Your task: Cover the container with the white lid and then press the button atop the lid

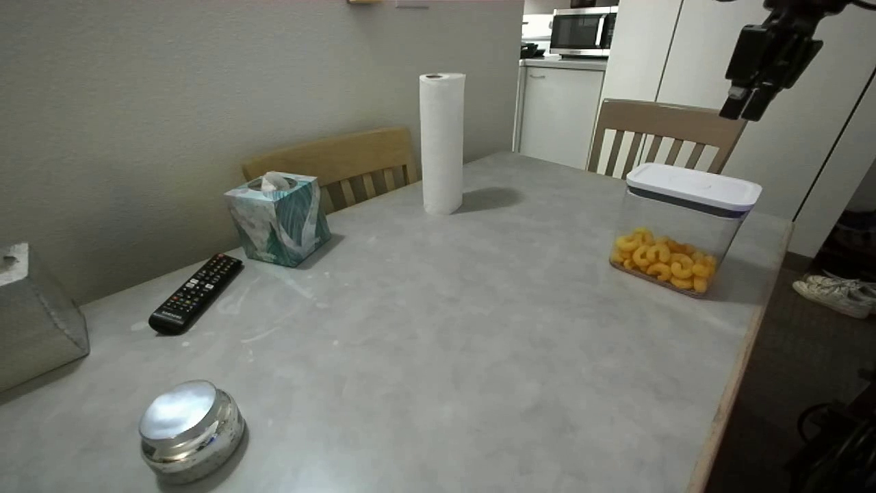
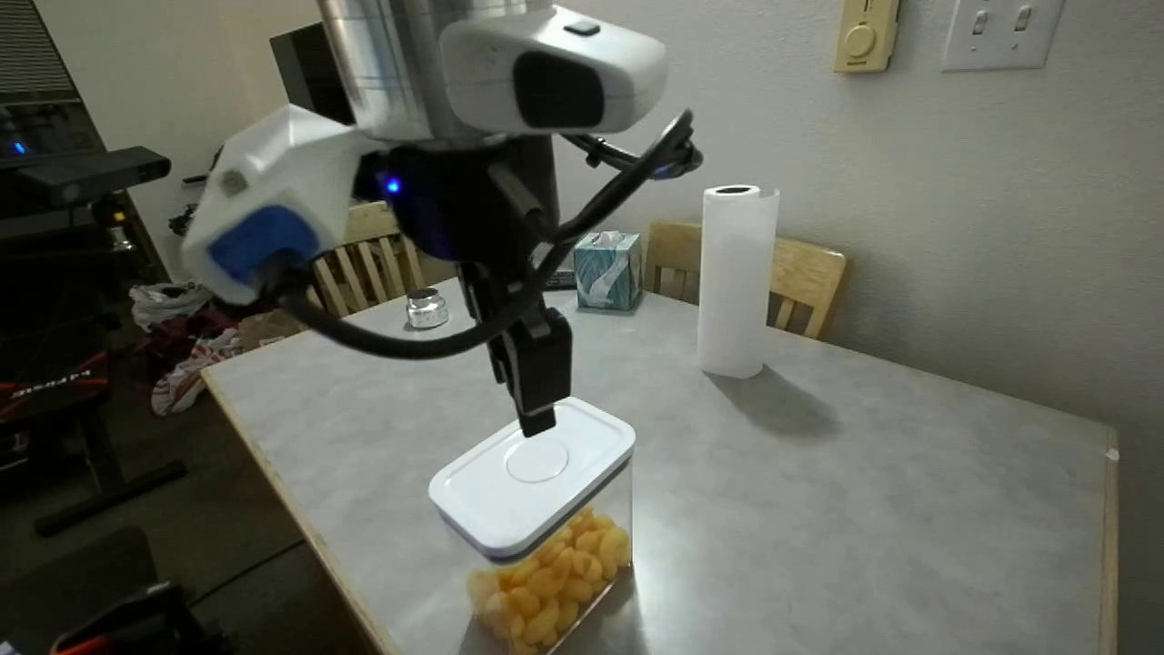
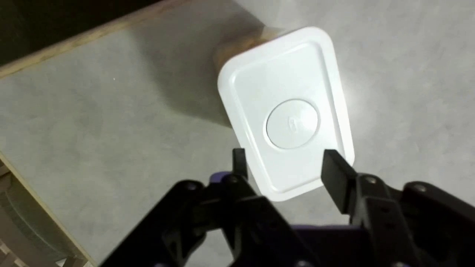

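Desk, broad and grey (image 1: pixel 424 322); at right in an exterior view, clear plastic container (image 1: pixel 676 229) covered by flat white round-cornered lid (image 1: pixel 693 186), round white button (image 3: pixel 292 124) at centre, seemingly level; farther right, above, black two-fingered end effector (image 1: pixel 744 111), spread, holding nothing. If unpressed: draw jaws together, centre, push straight down.
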Controlling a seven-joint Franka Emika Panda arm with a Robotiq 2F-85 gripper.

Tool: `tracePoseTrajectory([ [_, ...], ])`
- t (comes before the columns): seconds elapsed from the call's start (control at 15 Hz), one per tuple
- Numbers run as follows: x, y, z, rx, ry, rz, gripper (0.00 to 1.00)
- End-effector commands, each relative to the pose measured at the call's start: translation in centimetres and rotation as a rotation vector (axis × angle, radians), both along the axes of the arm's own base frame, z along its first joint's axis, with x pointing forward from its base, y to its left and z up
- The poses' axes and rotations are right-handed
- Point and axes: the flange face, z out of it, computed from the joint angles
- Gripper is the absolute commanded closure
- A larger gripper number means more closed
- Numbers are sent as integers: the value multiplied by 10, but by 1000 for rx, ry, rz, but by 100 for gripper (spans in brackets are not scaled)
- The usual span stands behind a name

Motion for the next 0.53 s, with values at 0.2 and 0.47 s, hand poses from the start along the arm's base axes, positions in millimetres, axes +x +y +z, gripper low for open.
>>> tracePoseTrajectory([
  [0.2, -61, 30, -11, 46, 124, -157, 0],
  [0.47, -89, 41, -13, 95, 145, -230, 0],
])
